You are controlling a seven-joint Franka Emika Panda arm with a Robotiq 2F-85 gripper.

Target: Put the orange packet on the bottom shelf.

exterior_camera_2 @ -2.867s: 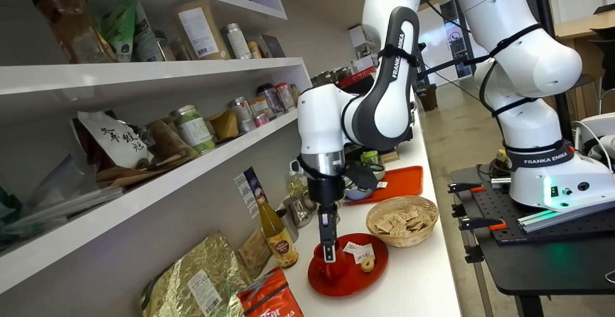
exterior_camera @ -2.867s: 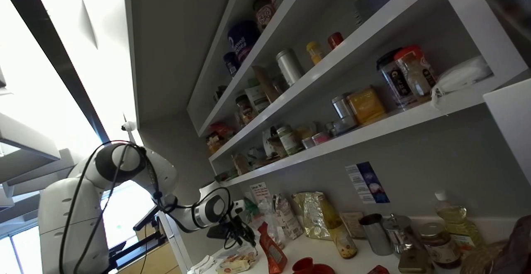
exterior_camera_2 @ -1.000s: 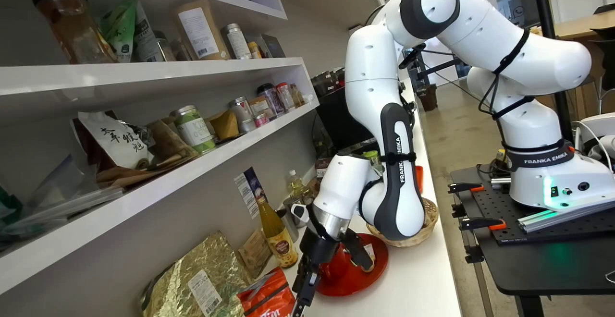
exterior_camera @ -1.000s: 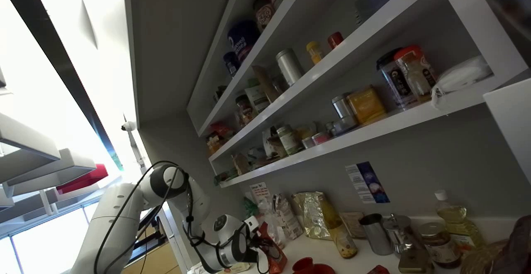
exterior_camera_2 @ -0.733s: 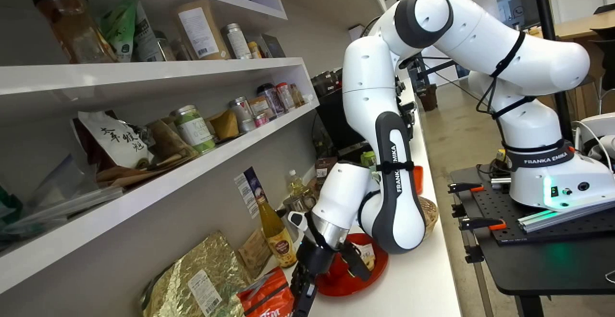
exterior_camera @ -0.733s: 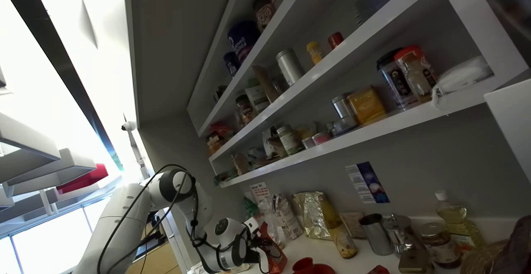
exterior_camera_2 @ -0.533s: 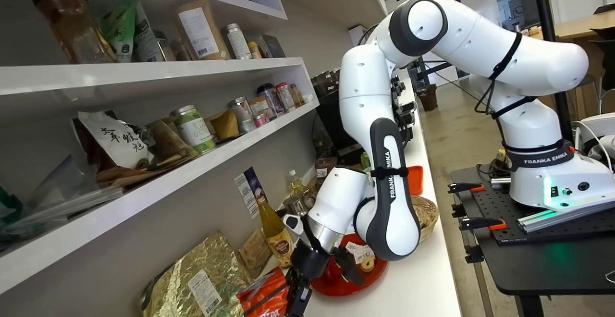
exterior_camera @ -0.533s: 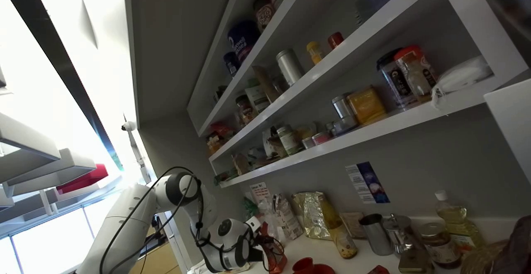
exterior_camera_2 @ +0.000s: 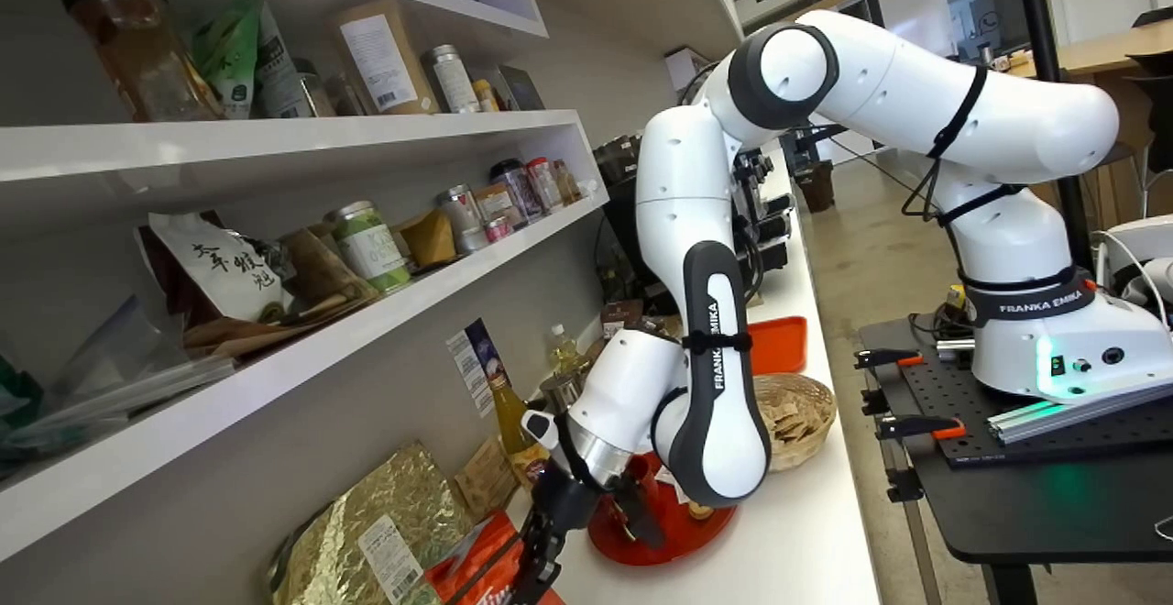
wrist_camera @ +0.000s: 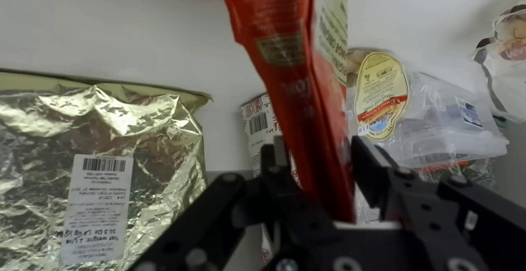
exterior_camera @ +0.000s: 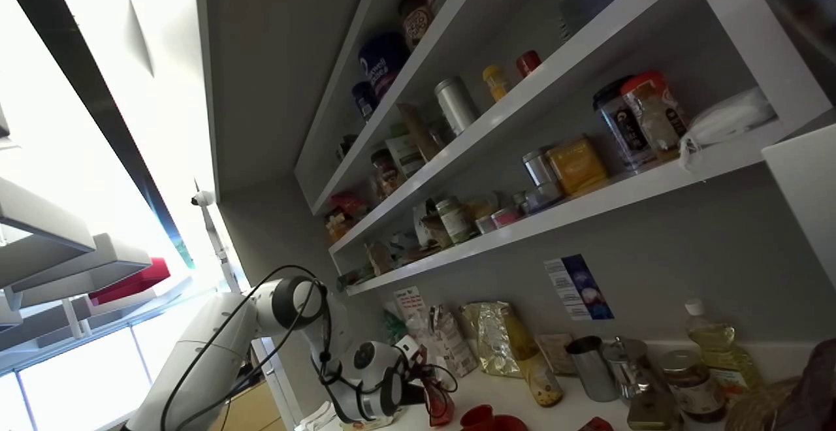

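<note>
The orange packet stands tall and narrow in the wrist view, its edge facing the camera. My gripper has a finger on either side of it, and the packet is between the fingertips, but the gripper is still closing on it. In an exterior view the gripper covers part of the orange packet, whose lower end runs out of frame. Above the counter, the bottom shelf stretches along the wall; its white front edge shows in both exterior views, here too as the bottom shelf.
A gold foil bag leans close beside the packet, with a yellow bottle behind. A red plate lies by the gripper. A printed white bag and a clear bag flank the packet. A green-labelled tin and pouches occupy the shelf.
The arm has come down and over to the packet. The fingers have narrowed around it from wide open. In the last half second the packet has shifted along with the gripper, toward the foil bag.
</note>
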